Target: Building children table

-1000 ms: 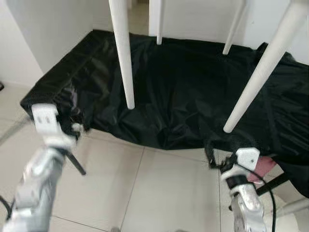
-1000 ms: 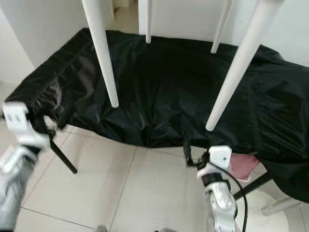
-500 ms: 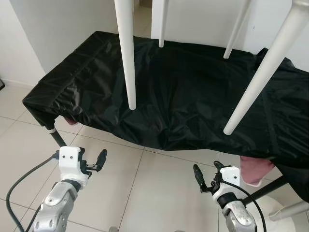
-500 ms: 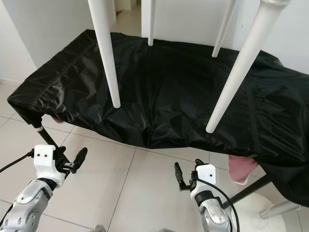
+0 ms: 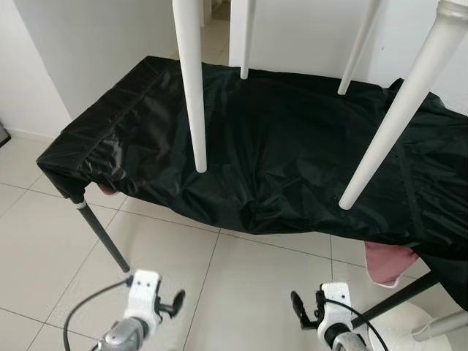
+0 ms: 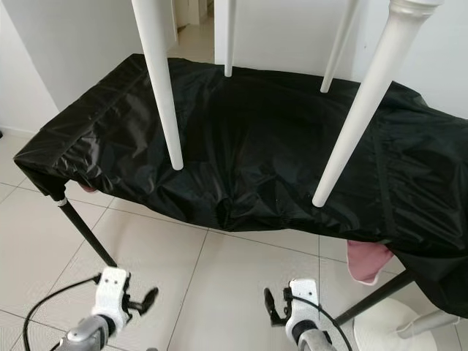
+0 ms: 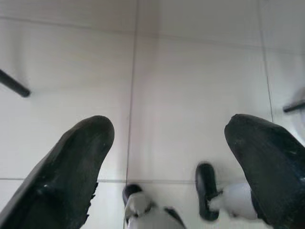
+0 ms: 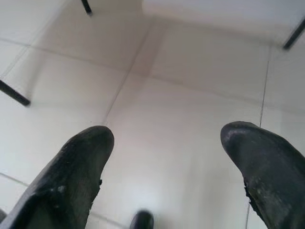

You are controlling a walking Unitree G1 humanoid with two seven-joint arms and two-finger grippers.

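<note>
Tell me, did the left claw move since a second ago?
Yes. The left claw has dropped away from the black cover's corner, where it was a second ago, down over the floor tiles, below the black table leg.

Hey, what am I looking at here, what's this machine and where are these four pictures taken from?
It's a humanoid robot. Two pictures come from its head cameras, looking down; two come from its wrists, looking along each gripper's black fingers at pale floor tiles. Ahead is a table under a black cover, with four white legs reaching down from above it. A pink cloth hangs below the cover's edge. The left gripper and right gripper hang low, both open, holding nothing.
</note>
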